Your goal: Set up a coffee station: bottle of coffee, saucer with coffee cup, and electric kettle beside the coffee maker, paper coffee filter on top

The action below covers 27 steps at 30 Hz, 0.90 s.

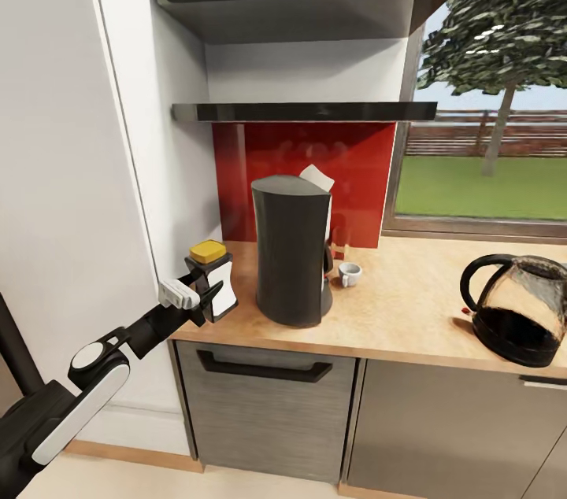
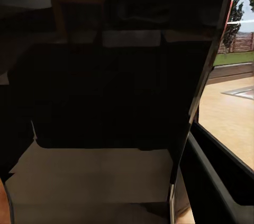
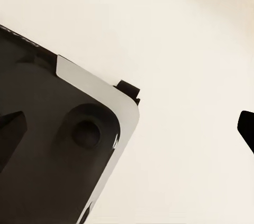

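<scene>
Wooden desk (image 1: 409,326) runs across the kitchen under two dark shelves (image 1: 307,111), with a red backsplash and a window behind it. Nearest, at the desk's left front corner, the left gripper (image 1: 206,296) has its jaws closed round the bottle of coffee (image 1: 214,279), a dark jar with a yellow lid, which sits at or just above the desk edge; I cannot tell whether its base touches. In the left wrist view the jar's dark body fills the space between the fingers, so the hold looks firm.

Just to the right stands the coffee maker (image 1: 290,251), tall and dark, with a white paper filter (image 1: 316,178) poking up at its top. Behind its right side a small white cup (image 1: 349,273) stands on the desk; I cannot see a saucer. Farther right, near the front edge, is the glass kettle (image 1: 520,310).

The step in hand seems to be setting the bottle down beside the coffee maker. To do it well, carry it a little farther in from the corner, keep it upright, lower it until the base rests flat, and only then open the jaws, drawing back leftward so the fingers do not tip it.

The right gripper's jaws cannot be judged; its wrist view shows pale floor and part of the robot's dark body.
</scene>
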{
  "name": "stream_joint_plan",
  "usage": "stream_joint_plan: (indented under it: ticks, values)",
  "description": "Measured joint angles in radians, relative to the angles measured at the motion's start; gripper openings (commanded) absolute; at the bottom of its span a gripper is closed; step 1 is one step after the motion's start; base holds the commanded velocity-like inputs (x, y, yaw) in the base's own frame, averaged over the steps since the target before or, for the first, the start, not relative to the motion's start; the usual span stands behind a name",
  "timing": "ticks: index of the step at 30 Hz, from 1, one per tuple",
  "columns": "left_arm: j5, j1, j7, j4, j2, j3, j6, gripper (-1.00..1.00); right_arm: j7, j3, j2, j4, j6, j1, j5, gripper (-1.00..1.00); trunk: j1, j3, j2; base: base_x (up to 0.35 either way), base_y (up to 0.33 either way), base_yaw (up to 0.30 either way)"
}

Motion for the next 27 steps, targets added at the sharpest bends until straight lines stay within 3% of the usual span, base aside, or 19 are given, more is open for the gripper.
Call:
stream_joint_plan:
  ticks: [3,19,27]
  values:
    - [0.000,0.000,0.000,0.000,0.000,0.000,0.000,-1.00,0.000,0.000,0.000,0.000,0.000,0.000,0.000,1.00,0.012,-0.009,-0.021,0.000,0.000,0.000]
    - [0.000,0.000,0.000,0.001,0.000,0.000,0.000,-1.00,0.000,0.000,0.000,0.001,0.002,0.000,0.000,1.00,0.012,-0.009,-0.021,0.001,0.000,0.000]
    - [0.000,0.000,0.001,0.003,-0.002,-0.001,0.000,-1.00,0.000,-0.001,0.000,0.002,0.001,0.000,0.000,1.00,0.011,-0.010,-0.021,0.124,0.000,0.000]
